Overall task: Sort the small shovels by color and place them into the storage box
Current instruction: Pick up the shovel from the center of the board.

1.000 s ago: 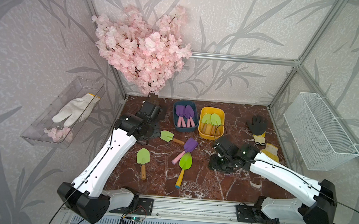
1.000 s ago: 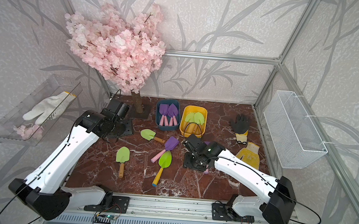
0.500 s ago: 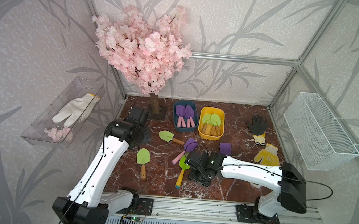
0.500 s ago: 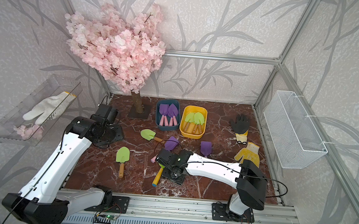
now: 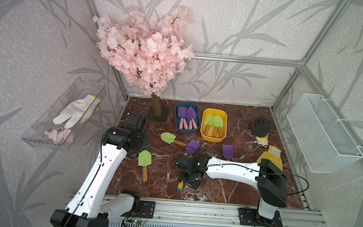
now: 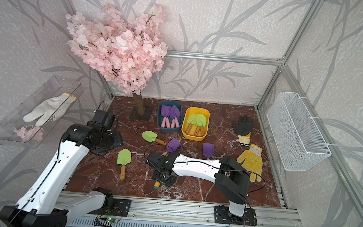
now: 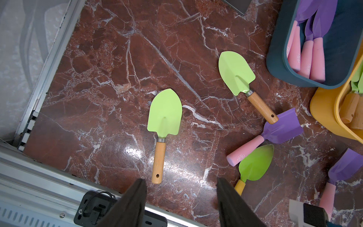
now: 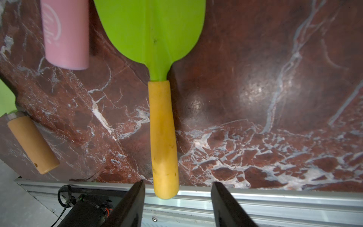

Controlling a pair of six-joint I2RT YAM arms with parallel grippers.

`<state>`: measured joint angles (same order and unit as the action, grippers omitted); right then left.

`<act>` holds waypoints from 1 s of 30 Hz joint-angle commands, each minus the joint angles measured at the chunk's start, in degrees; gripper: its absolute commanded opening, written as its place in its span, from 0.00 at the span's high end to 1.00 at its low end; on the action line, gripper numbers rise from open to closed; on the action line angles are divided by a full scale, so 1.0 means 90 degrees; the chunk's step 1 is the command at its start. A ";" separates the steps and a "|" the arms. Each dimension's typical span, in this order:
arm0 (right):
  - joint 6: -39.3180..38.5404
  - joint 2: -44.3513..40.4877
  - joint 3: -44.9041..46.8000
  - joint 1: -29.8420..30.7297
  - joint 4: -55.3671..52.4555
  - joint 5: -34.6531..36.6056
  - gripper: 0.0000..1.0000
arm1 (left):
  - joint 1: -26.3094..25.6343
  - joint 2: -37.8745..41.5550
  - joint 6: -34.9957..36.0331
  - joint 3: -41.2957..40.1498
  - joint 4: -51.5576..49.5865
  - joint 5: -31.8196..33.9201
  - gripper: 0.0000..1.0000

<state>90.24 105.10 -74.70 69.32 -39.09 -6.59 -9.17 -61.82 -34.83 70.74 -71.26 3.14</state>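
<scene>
Shovel (image 5: 180, 186), green with yellow handle, lies lower middle of frame. Your right arm (image 5: 227, 170) just swung over it, right jaws apart above handle. Left jaws apart, empty. Grab comes next.

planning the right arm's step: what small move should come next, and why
Probably lower the right gripper and close on the yellow-handled lime-green shovel: its jaws stand open and empty, with the handle's end lined up between them.
</scene>
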 commanded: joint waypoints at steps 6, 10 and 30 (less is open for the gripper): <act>0.0186 0.0650 -0.0528 0.0051 -0.0222 -0.0124 0.41 | 0.0092 0.0257 0.0115 -0.0276 0.0105 -0.0245 0.39; 0.0169 0.0954 -0.0770 0.0042 -0.0312 -0.0195 0.42 | 0.0130 0.0287 0.0126 -0.0340 0.0155 -0.0342 0.39; 0.0053 0.1135 -0.0848 0.0029 -0.0430 0.0140 0.63 | 0.0289 0.0346 0.0270 -0.0448 0.0164 -0.0463 0.39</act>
<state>91.53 115.48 -80.88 69.32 -40.62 -7.33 -6.98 -59.51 -33.17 67.22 -69.78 -0.67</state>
